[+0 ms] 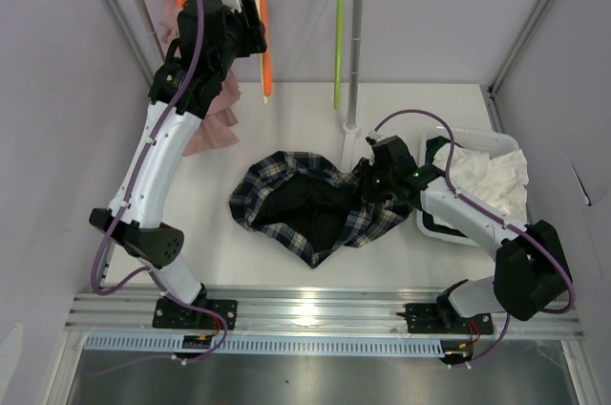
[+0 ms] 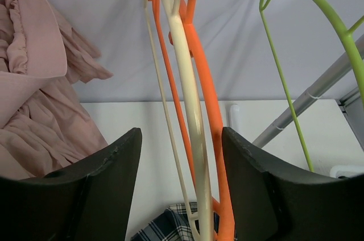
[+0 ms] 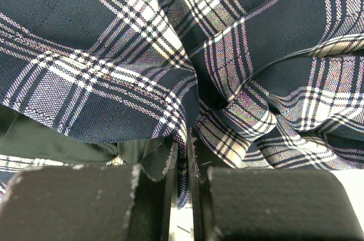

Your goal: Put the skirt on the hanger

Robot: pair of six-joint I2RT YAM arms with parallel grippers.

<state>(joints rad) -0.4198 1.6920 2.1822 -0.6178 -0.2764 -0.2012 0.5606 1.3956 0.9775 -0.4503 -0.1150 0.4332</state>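
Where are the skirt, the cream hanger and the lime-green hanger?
skirt [image 1: 305,206], top view, dark lining at its middle.
cream hanger [image 2: 192,117], left wrist view, its thick arm.
lime-green hanger [image 1: 338,42], top view, its edge-on frame.

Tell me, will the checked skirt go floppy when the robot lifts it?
Probably very floppy: the skirt lies in soft folds and bunches up where the right pincer pinches it. It would likely sag and dangle rather than keep its shape. It seems light, since only a thin pinch of cloth is gripped.
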